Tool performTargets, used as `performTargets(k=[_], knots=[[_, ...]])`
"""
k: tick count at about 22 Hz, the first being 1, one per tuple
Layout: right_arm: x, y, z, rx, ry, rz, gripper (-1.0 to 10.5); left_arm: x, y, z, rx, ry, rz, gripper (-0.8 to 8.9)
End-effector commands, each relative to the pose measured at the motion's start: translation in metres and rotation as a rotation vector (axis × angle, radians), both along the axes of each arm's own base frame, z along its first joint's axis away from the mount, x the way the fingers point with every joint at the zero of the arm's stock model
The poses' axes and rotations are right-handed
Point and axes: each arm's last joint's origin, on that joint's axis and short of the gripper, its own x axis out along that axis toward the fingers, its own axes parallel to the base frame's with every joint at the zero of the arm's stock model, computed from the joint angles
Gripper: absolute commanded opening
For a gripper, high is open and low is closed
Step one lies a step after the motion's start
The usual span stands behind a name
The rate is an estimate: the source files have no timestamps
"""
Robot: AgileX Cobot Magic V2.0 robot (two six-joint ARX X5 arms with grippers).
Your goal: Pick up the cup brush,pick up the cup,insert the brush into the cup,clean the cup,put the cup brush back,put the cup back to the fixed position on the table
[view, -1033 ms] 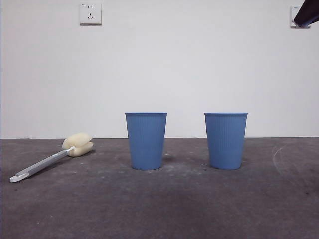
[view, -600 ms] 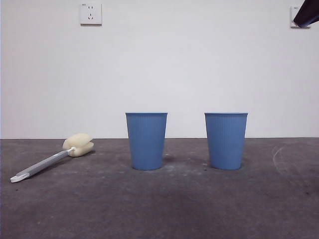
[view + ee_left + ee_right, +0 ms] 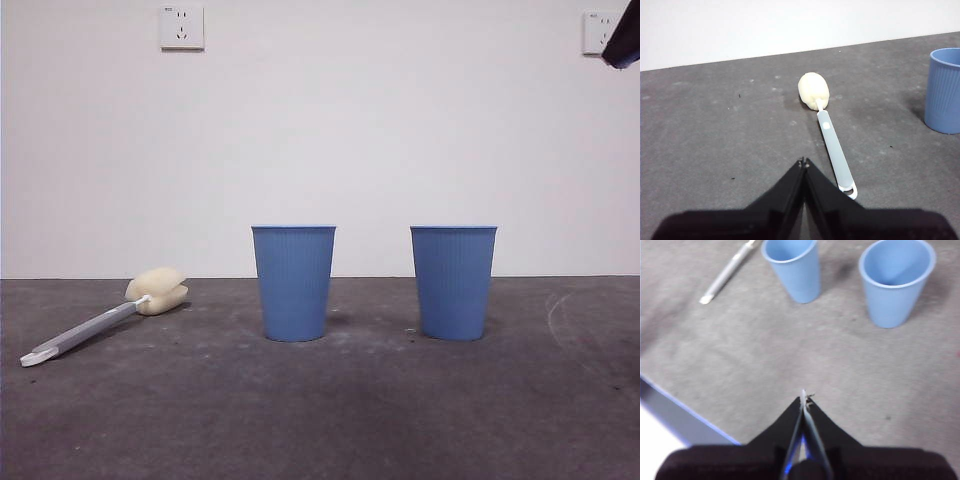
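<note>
The cup brush (image 3: 100, 322) lies flat on the table (image 3: 320, 420) at the left, its cream sponge head toward the wall. Two alike blue ribbed cups stand upright, one at the middle (image 3: 293, 283) and one to its right (image 3: 453, 282). My left gripper (image 3: 803, 162) hovers shut and empty just short of the brush handle's (image 3: 836, 150) whitish end, with a cup (image 3: 944, 90) off to the side. From high above the table, my right gripper (image 3: 804, 397) is shut and empty, looking down on both cups (image 3: 792, 267) (image 3: 896, 280) and the brush handle (image 3: 727, 272).
A black arm tip (image 3: 625, 40) shows at the front view's top right corner. Wall sockets (image 3: 181, 27) sit high on the white wall. The table's near edge (image 3: 680, 415) runs below my right gripper.
The black arm tip at the top right corner has slid further toward the picture's edge. Brush and cups have not moved.
</note>
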Motion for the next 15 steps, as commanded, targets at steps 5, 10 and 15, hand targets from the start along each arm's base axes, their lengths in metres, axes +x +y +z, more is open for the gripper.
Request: performTargets(k=[5,10,15], knots=[[0.0009,-0.0018,0.0008,-0.041,-0.025,-0.05,0.0,0.0011,0.0004,-0.0027,-0.008,0.015,0.01,-0.04],[0.0016,-0.0027,0.0005,-0.064,-0.034,-0.081,0.0,0.0019,0.0004,-0.004,-0.008,0.032,0.01,-0.04],[0.0019,-0.0038,0.0009,-0.087,-0.053,-0.098,0.0,0.0028,0.0004,-0.0055,-0.007,0.053,0.01,-0.04]])
